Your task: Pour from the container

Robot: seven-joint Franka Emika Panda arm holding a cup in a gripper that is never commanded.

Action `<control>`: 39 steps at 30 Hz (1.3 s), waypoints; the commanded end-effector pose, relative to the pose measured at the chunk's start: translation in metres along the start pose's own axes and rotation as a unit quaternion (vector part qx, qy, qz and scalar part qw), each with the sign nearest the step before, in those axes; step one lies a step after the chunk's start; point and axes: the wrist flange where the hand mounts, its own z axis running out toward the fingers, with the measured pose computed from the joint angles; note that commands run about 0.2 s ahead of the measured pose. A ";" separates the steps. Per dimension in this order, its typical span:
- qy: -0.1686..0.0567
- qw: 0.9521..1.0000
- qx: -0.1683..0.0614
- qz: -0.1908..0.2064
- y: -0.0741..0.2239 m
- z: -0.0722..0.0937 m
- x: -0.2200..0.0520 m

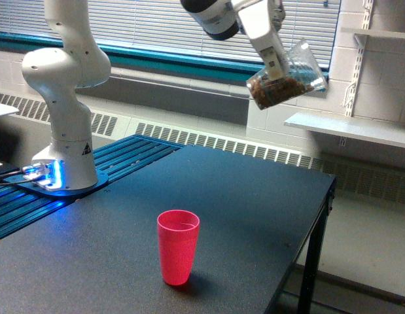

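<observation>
The plastic cup (pixel 178 246) is an opaque pink-red all over. The bench (pixel 241 196) is black with a faint speckle. The jar (pixel 284 74) is clear, and the pieces showing through it are brown. The robot arm (pixel 66 85) is white, its base lit blue, and the pincer (pixel 273 59) looks white with a dark strip, though it is blurred. Teal slats run beside the base; a teal band edges the white window blinds (pixel 156 26).
</observation>
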 end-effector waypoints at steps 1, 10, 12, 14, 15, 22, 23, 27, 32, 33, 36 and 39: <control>0.014 0.999 -0.005 0.038 0.028 -0.004 -0.005; 0.012 0.998 -0.028 0.047 0.068 0.002 -0.032; 0.011 0.998 -0.031 0.048 0.074 0.003 -0.036; 0.013 0.998 -0.037 0.049 0.084 0.004 -0.042; 0.012 0.998 -0.039 0.048 0.087 0.005 -0.043; 0.009 0.997 -0.056 0.046 0.116 0.011 -0.059; 0.009 0.997 -0.058 0.046 0.119 0.011 -0.061; 0.000 0.997 -0.063 0.044 0.133 0.015 -0.071; -0.005 0.997 -0.074 0.037 0.152 0.019 -0.081; -0.005 0.996 -0.077 0.036 0.156 0.019 -0.083; -0.009 0.996 -0.083 0.035 0.165 0.022 -0.091; -0.015 0.996 -0.088 0.033 0.174 0.025 -0.099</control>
